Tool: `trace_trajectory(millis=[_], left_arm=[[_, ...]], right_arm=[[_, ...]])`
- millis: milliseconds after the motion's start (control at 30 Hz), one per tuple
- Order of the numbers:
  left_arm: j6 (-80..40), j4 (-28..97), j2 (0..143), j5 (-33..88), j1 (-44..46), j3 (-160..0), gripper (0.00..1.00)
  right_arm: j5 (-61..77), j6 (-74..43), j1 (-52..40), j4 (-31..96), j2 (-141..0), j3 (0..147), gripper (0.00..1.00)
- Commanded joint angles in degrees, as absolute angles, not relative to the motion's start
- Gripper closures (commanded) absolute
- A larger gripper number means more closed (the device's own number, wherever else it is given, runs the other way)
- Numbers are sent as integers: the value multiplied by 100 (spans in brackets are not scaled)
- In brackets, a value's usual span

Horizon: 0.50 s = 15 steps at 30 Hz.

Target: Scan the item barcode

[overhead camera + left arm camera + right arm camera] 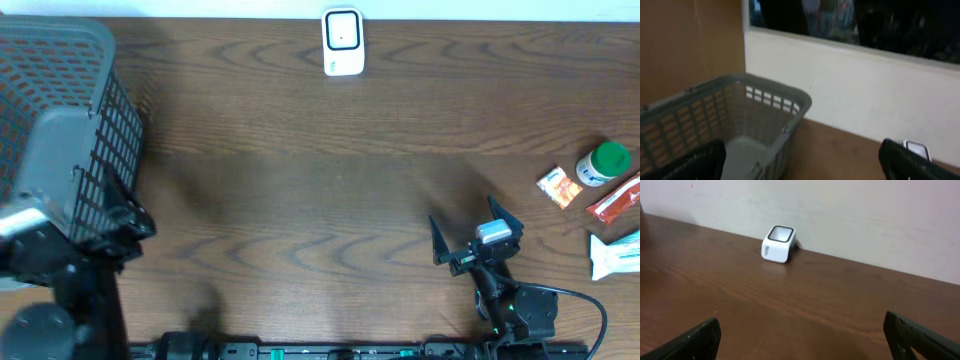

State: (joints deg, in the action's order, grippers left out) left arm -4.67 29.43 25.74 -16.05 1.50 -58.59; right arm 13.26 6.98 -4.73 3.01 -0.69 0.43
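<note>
Green-capped bottle point(603, 163) and packets point(560, 186) at right, in the overhead alone

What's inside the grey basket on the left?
In the basket, only bare grey floor shows, no items. The near part is hidden by the left claw and the frame edge.

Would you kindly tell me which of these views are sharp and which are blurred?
Overhead: sharp except for the blurred left arm, evenly lit, only soft shadows beside the basket. Left wrist: soft and blurred throughout. Right wrist: the white scanner is clear; the near end effector fingers are dark and blurred.
</note>
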Motion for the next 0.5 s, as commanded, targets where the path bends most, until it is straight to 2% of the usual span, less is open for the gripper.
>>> trace_trajectory(millis=[0, 267, 467], left_arm=[[-502, 2477, 1951, -1210, 25, -4807, 2], [-523, 1299, 998, -773, -32, -2759, 2], [-521, 860, 668, -526, -30, -1859, 2]], right_arm=[[1297, 735, -532, 322, -32, 32, 1], [1297, 735, -532, 322, -32, 32, 1], [1297, 735, -532, 320, -32, 32, 1]])
